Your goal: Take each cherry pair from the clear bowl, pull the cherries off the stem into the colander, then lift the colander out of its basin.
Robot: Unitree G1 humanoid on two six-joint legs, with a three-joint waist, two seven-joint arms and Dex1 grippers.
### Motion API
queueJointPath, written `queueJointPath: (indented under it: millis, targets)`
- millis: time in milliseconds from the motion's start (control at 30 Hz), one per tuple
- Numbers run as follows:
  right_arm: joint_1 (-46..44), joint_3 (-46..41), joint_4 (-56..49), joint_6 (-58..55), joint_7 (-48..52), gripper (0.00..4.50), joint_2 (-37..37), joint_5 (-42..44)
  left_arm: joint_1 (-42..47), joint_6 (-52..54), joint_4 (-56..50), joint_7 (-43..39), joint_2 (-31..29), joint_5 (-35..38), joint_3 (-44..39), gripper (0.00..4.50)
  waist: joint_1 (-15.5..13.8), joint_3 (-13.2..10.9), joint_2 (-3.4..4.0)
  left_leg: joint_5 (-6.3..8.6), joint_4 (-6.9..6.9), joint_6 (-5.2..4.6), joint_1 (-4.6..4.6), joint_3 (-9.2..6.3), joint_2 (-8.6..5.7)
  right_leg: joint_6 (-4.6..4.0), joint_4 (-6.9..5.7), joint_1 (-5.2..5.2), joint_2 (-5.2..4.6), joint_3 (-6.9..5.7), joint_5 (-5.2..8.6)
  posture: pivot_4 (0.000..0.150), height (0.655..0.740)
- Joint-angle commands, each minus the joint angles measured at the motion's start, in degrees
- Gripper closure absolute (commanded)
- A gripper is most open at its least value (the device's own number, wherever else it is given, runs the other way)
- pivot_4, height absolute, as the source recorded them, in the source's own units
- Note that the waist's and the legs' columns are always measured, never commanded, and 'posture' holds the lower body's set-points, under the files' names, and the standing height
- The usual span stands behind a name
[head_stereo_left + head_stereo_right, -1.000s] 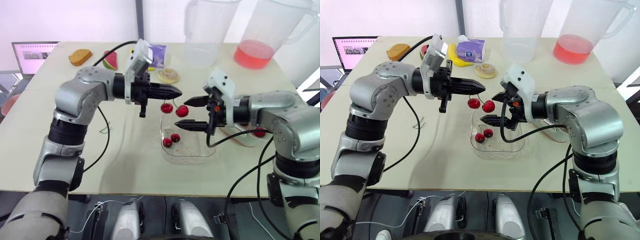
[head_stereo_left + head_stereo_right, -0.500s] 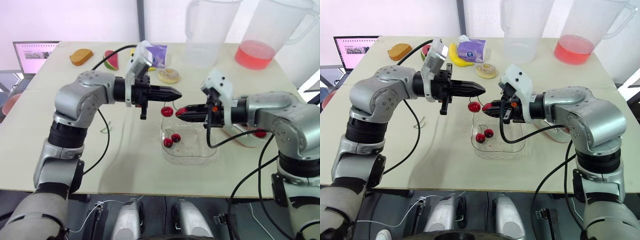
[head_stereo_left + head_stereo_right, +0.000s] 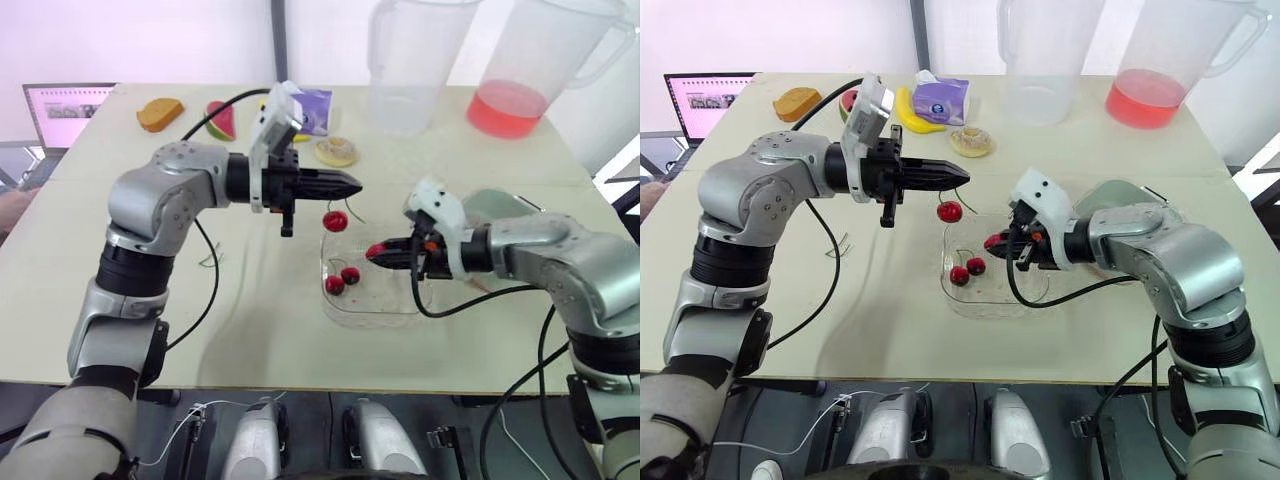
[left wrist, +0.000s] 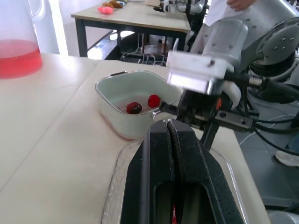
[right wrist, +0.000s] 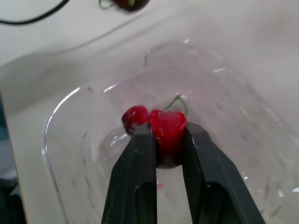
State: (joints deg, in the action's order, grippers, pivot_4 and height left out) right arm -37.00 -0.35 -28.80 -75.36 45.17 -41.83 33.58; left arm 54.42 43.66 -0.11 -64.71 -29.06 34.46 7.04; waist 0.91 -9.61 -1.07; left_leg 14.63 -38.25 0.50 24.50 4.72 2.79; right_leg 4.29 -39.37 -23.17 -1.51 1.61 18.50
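The right claw [image 3: 376, 253] is clamped narrowly on a single loose cherry [image 5: 167, 134] and hangs just above the clear bowl [image 3: 400, 318], its tips pointing left. The colander [image 4: 122, 88] sits on the worktop [image 3: 250, 330] to the right of the bowl and a little farther back, beside this arm's forearm. It lies behind the claw's tips, not ahead of them. The drop therefore looks to call for drawing the claw back to the right and slightly away, then releasing over the colander, where two cherries [image 4: 134, 108] already lie. The right arm is plainly the nearer one for this.

The left claw [image 3: 352, 183] points right with its fingers pressed together on the stem [image 3: 965, 200]. One cherry [image 3: 335, 220] dangles below it, over the far left edge of the bowl and well apart from the colander. That cherry likely needs the right claw to come back for it. Another cherry pair [image 3: 343, 280] rests on the bowl's floor, near its left side.
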Motion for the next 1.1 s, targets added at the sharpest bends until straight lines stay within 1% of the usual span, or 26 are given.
queueJointPath:
  millis: [33, 133, 200, 267, 333, 400, 500, 700, 733, 900, 933, 967, 1100]
  targets:
    - [-0.66, -8.56, -1.43, -2.22, -2.58, 4.20, -0.70, 2.44, 0.13, 0.41, -1.88, 0.38, -0.93, 0.89, -2.14, 4.50, -0.10, 0.00, 0.00, 0.00, 0.00, 0.00, 0.00, 0.01, -0.01, 0.00, 0.00, 0.00, -0.01, 0.00, 0.00, 0.150, 0.7400]
    - [1.89, -13.70, 0.01, -3.35, -5.68, 4.20, -4.13, 0.51, -0.32, 0.78, -2.54, 0.80, -1.12, 1.04, -2.35, 4.50, -0.46, 0.00, 0.00, 0.00, 0.00, -0.01, 0.01, 0.01, -0.06, 0.00, 0.01, 0.02, -0.04, -0.02, 0.00, 0.150, 0.7400]
    - [4.54, -17.03, 2.54, -3.39, -9.72, 4.20, -5.93, -2.73, -0.67, 1.17, -3.06, 1.39, -1.08, 1.23, -2.58, 4.50, -0.43, 0.00, -0.01, 0.01, 0.00, -0.02, 0.02, 0.01, -0.06, 0.00, 0.09, 0.07, -0.08, -0.03, 0.00, 0.150, 0.7400]
    - [6.27, -19.74, 4.08, -3.61, -12.28, 4.20, -6.33, -4.07, -0.97, 1.50, -3.50, 1.79, -0.99, 1.35, -2.76, 4.50, -0.34, 0.00, -0.01, 0.02, 0.00, -0.03, 0.01, 0.01, -0.06, 0.01, 0.12, 0.09, -0.08, -0.02, 0.00, 0.150, 0.7400]
    - [9.88, -23.10, 5.57, -5.21, -15.20, 4.20, -6.64, -6.20, -1.43, 2.08, -4.36, 2.37, -0.90, 1.82, -3.10, 4.50, -0.26, 0.00, -0.01, 0.01, 0.00, -0.02, 0.01, 0.02, -0.05, 0.01, 0.11, 0.07, -0.06, 0.00, 0.00, 0.150, 0.7400]
    - [12.33, -24.06, 5.76, -4.76, -16.52, 4.20, -6.87, -7.06, -1.64, 2.53, -4.89, 2.89, -0.79, 2.20, -3.25, 4.50, -0.22, 0.00, 0.00, -0.01, 0.03, 0.01, 0.00, 0.00, -0.01, 0.01, 0.11, 0.06, -0.03, 0.01, 0.00, 0.150, 0.7400]
    - [14.02, -23.13, 6.61, -3.33, -18.00, 4.20, -6.92, -8.02, -1.58, 2.77, -4.92, 3.48, -0.58, 2.44, -3.21, 4.50, 0.23, 0.01, 0.03, -0.05, 0.05, 0.08, -0.02, 0.04, -0.01, 0.01, 0.06, 0.02, 0.02, 0.11, 0.00, 0.150, 0.7400]
    - [15.74, -22.17, 9.81, -0.40, -19.67, 4.20, -6.17, -9.54, -1.43, 2.87, -4.86, 3.78, -0.34, 2.41, -3.18, 4.50, -0.08, 0.01, 0.03, -0.05, 0.05, 0.08, -0.04, 0.05, -0.04, 0.02, 0.04, 0.02, 0.08, 0.14, 0.01, 0.150, 0.7400]
    - [15.88, -22.09, 10.12, -0.09, -19.81, 3.21, -6.09, -9.58, -1.46, 2.84, -4.84, 3.73, -0.39, 2.41, -3.20, 4.50, -0.10, 0.01, 0.03, -0.05, 0.05, 0.08, -0.04, 0.06, -0.05, 0.02, 0.05, 0.02, 0.08, 0.15, 0.01, 0.150, 0.7400]
    - [15.29, -22.79, 11.14, 0.64, -20.04, 0.94, -6.54, -9.48, -1.35, 2.62, -4.47, 3.63, -0.28, 2.24, -3.08, 4.50, -0.14, 0.01, 0.03, -0.05, 0.05, 0.08, -0.04, 0.06, -0.05, 0.02, 0.05, 0.03, 0.07, 0.14, 0.01, 0.150, 0.7400]
    - [14.84, -23.27, 11.06, 0.57, -20.13, 0.35, -6.59, -9.34, -1.35, 2.56, -4.42, 3.61, -0.25, 2.21, -3.07, 4.50, -0.14, 0.01, 0.03, -0.05, 0.04, 0.08, -0.04, 0.06, -0.05, 0.02, 0.05, 0.02, 0.07, 0.14, 0.01, 0.150, 0.7400]
    - [13.86, -24.12, 10.60, 0.41, -20.04, 0.03, -6.82, -8.91, -1.34, 2.49, -4.35, 3.62, -0.19, 2.18, -3.05, 4.50, -0.13, 0.01, 0.03, -0.05, 0.05, 0.08, -0.04, 0.06, -0.05, 0.02, 0.05, 0.03, 0.07, 0.14, 0.01, 0.150, 0.7400]
    - [8.15, -26.01, 7.00, -0.46, -18.16, 0.03, -6.54, -4.51, -1.23, 2.11, -3.94, 3.54, -0.09, 1.97, -3.06, 4.50, 0.10, -0.01, 0.07, -0.05, 0.05, 0.08, -0.05, 0.07, -0.05, 0.02, 0.04, 0.02, 0.08, 0.15, 0.01, 0.150, 0.7400]
